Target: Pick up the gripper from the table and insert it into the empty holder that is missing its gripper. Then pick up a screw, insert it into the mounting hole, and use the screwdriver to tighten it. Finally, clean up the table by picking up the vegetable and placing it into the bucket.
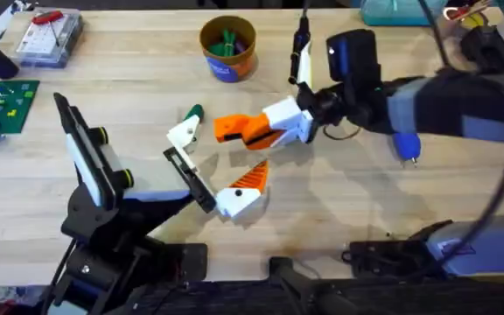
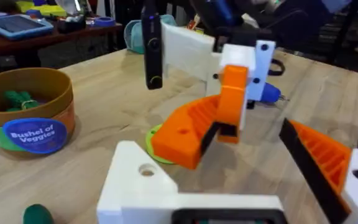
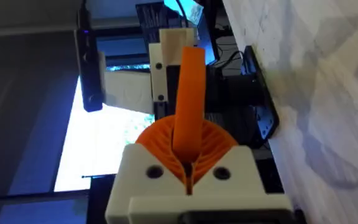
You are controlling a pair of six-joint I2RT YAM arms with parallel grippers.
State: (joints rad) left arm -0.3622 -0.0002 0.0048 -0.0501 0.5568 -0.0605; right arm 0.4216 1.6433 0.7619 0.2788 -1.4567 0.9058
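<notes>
The right fingers (image 1: 234, 129), mid-frame, close on the gripper (image 3: 188, 93). The left fingers (image 1: 213, 166) stand open and empty; the vegetable (image 1: 192, 113), above them, is seemingly half hidden.

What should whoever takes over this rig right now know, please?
Left gripper: open, low over the table, holding nothing.
Right gripper: shut on the orange finger piece, lifted near the black holder.
Blue screwdriver: on the table beside the right arm.
Dark-green vegetable: on the table, outside the bucket.
Done: finger piece picked up.
Left: insert it, fit and tighten the screw, bin the vegetable.
</notes>
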